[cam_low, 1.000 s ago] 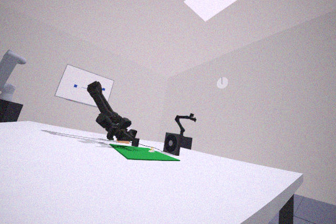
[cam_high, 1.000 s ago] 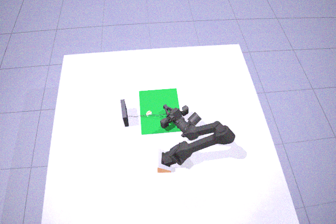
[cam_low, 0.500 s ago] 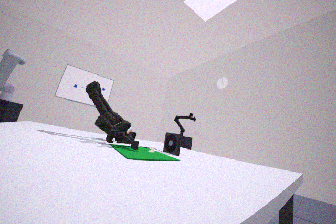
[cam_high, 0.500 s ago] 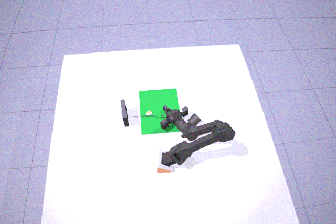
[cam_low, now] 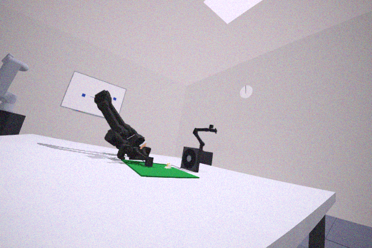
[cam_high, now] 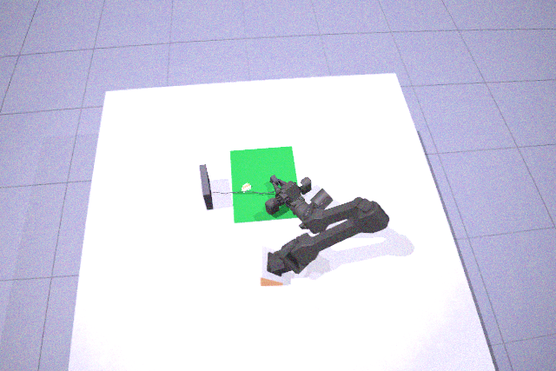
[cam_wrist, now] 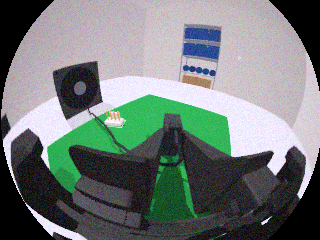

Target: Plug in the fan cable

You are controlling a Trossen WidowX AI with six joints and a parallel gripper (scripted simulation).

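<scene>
The green board lies flat. The pale four-pin header stands on it, bare, pins up. The square black fan stands upright beside the board. Its dark cable runs across the board, past the header, to my gripper. My gripper is shut on the dark plug, low over the board and to one side of the header, away from the fan. The plug's underside is hidden.
An orange block is by the arm's base. A second small dark arm shows behind the fan in the exterior view. A shelf with blue bins stands beyond the table. The cable spans between fan and gripper.
</scene>
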